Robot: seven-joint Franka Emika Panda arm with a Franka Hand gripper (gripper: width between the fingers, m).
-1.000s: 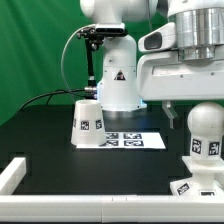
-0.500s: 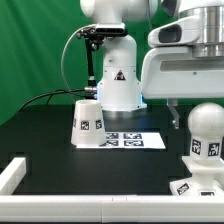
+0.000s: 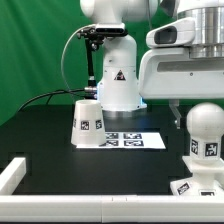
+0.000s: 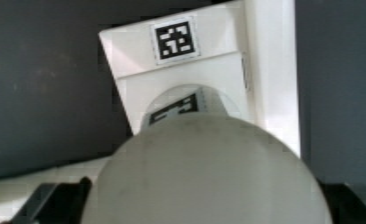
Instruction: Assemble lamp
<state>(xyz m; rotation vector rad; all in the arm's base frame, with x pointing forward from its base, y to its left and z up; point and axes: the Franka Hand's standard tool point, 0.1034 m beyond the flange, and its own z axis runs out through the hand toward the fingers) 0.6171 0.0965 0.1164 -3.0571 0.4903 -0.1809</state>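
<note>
Working on the bulb step, by the look of it: holding the gripper (image 4: 198, 200) right above the base (image 3: 200, 174), jaws closed on the bulb (image 3: 206, 128), gripping it. Finding the bulb standing upright on the base, without being able to tell whether it is fully seated. Seeing the shade (image 3: 88, 122) well apart from the base, toward the exterior view's left, at the left end of the marker board (image 3: 132, 141). Next, probably turning the bulb to finish seating, or letting go, rising straight off the base and reaching for the shade.
</note>
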